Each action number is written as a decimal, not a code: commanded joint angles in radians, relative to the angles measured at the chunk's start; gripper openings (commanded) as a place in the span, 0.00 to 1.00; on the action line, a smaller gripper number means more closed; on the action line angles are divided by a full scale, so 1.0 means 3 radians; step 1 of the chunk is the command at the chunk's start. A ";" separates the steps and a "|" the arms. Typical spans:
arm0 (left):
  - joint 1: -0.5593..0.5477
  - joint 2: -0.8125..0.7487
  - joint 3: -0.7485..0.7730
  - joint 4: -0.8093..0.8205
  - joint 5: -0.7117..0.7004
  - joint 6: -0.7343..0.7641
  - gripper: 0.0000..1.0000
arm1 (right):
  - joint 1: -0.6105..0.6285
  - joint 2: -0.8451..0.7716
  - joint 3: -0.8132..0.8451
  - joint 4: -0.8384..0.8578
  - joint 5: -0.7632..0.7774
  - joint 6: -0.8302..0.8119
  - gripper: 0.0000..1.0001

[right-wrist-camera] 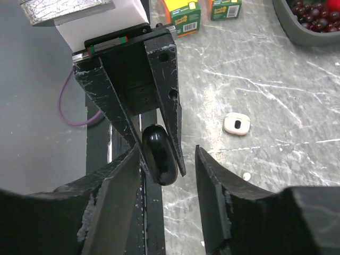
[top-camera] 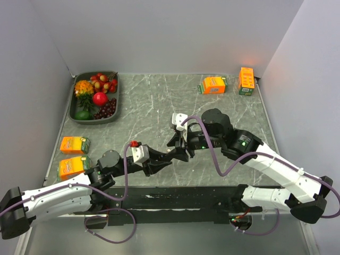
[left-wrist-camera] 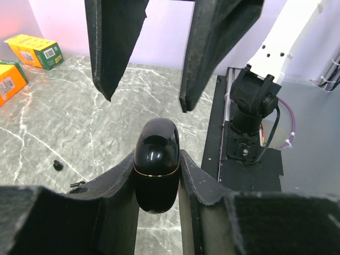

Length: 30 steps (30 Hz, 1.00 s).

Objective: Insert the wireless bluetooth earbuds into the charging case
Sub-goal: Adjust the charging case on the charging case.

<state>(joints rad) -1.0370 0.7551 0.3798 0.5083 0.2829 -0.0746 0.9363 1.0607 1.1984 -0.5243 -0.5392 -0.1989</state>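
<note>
Holding a glossy black charging case (left-wrist-camera: 155,149) clenched between its fingers, the left gripper (left-wrist-camera: 158,155) keeps it raised over the marble table (top-camera: 159,101), near centre. The right gripper (right-wrist-camera: 167,153) faces it with jaws released, near the case but not touching. A black earbud (left-wrist-camera: 57,165) lies at the case's nine o'clock. A white charging case (right-wrist-camera: 237,124) and a white earbud (right-wrist-camera: 246,175) lie toward three o'clock in the right wrist view. The held case looks closed, so opening its lid probably comes next and calls for a careful pinch.
</note>
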 commanded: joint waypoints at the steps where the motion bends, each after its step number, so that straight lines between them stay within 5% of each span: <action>1: 0.0005 -0.0032 0.0110 0.0080 0.0085 -0.0165 0.01 | 0.0049 -0.0013 0.0122 0.0122 0.0002 -0.0022 0.51; 9: 0.0010 -0.0083 0.0145 0.0070 0.0090 -0.0314 0.01 | 0.0177 0.0069 0.0106 0.0035 0.0151 -0.0124 0.50; 18: 0.0010 -0.0078 0.0171 0.0039 0.0090 -0.0350 0.01 | 0.0259 0.0141 0.0096 -0.0021 0.0248 -0.0196 0.39; 27: 0.0005 -0.0099 0.0176 0.0034 0.0080 -0.0350 0.01 | 0.0284 0.0182 0.0096 -0.0078 0.0248 -0.0201 0.43; 30: 0.0005 -0.0109 0.0181 0.0034 0.0085 -0.0350 0.01 | 0.0295 0.0197 0.0091 -0.0088 0.0243 -0.0201 0.36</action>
<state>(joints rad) -1.0351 0.7429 0.3820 0.4873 0.2897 -0.1635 1.0145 1.1084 1.1984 -0.5472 -0.4767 -0.2417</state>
